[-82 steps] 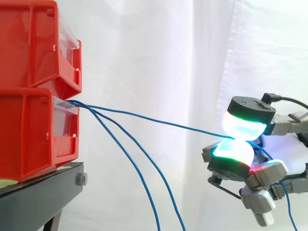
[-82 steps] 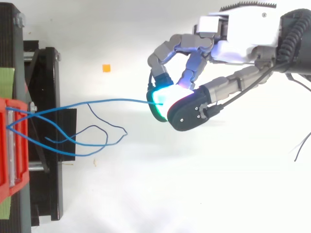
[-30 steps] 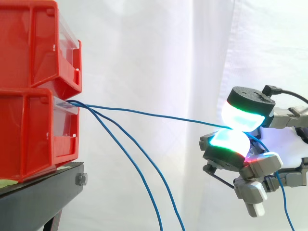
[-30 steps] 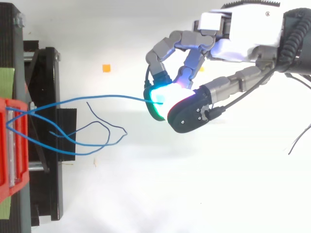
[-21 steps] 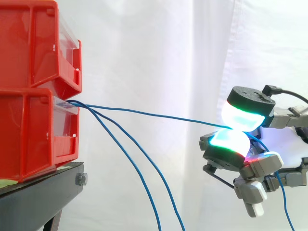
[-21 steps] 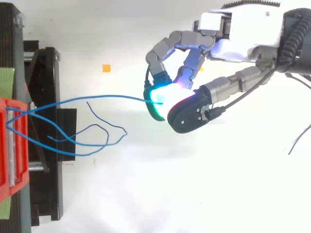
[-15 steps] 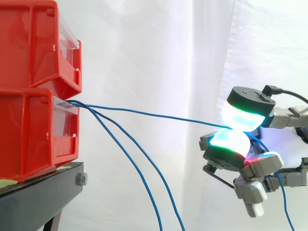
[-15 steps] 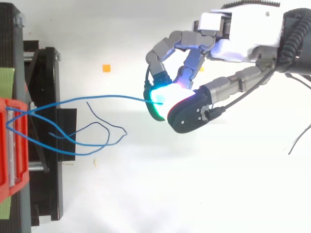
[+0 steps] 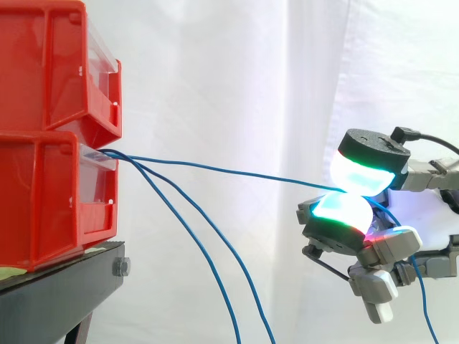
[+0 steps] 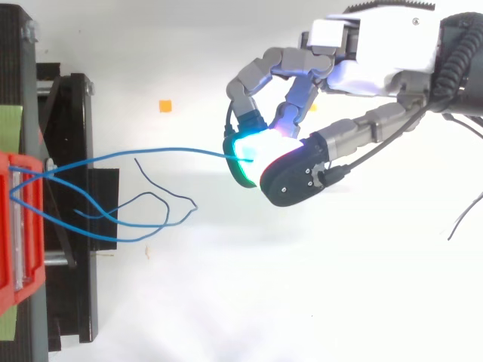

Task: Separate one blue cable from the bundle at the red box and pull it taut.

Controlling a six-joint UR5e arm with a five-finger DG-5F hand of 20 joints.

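Note:
Several blue cables come out of the lower red bin [image 9: 50,193] on the left. One blue cable [image 9: 229,172] runs nearly level to the right with a slight sag, as far as my hand [image 9: 358,215]. Two glowing fingertips [image 9: 362,179] pinch it between them, and its tail hangs down behind the hand at the right. In the top view the same cable [image 10: 151,154] leads from the bin [image 10: 19,226] to the hand [image 10: 287,170]. Two other blue cables [image 9: 208,251] droop from the bin toward the bottom of the side view.
A second red bin [image 9: 50,64] sits on top of the lower one, both on a black stand [image 9: 57,287]. A white curtain hangs behind. A small orange marker [image 10: 164,105] lies on the white floor in the top view.
Since 2.7 s ago my hand has risen slightly, and the held cable sags about as much as before. Over the last second nothing has moved.

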